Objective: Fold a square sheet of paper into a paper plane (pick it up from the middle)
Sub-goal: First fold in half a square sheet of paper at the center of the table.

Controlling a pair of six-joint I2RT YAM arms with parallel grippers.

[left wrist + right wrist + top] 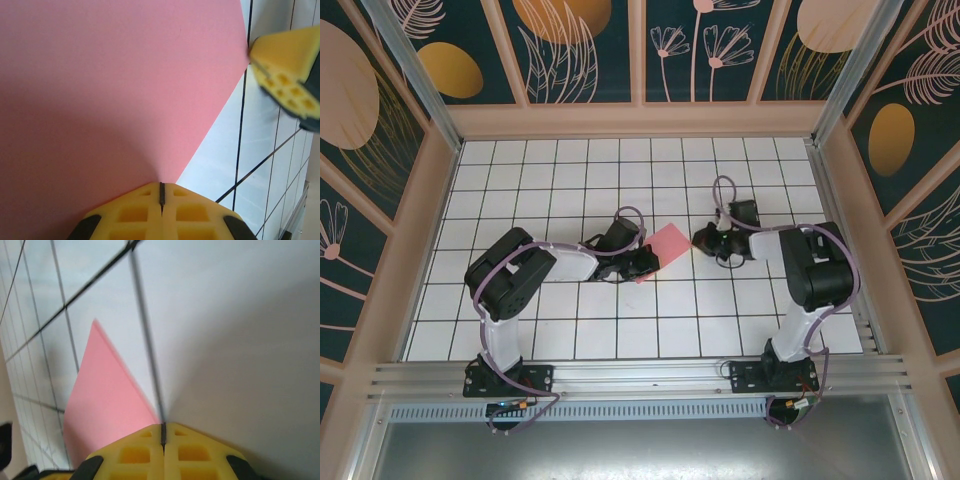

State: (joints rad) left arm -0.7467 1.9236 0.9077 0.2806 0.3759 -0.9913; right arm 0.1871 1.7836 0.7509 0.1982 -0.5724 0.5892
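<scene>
The paper (665,250) is a pink sheet that lies on the white tiled table (570,320), near the middle of it and turned at an angle to the tile lines. It sits between the two grippers, and each one meets it at an opposite side.

The left gripper (645,262) is at the near left corner of the paper. In the left wrist view the paper (110,100) takes most of the picture, and its right edge runs down to the tip of the left gripper (161,200). The yellow fingers there are pressed together, with only a thin dark line between them. Whether the thin paper is caught between them cannot be told.

The right gripper (703,240) is at the far right side of the paper. In the right wrist view its fingers are closed in the same way (163,437), and the pink paper (107,405) comes to a point just at the tip, on the left of it. If it pinches the sheet or only touches it is not clear. In the left wrist view one yellow finger (287,75) of the right gripper touches the far corner of the paper.

Around the table stand dark walls (640,50) with a pattern of flowers and leaves, and both arms are fixed on a metal rail (640,375) at the near edge.
</scene>
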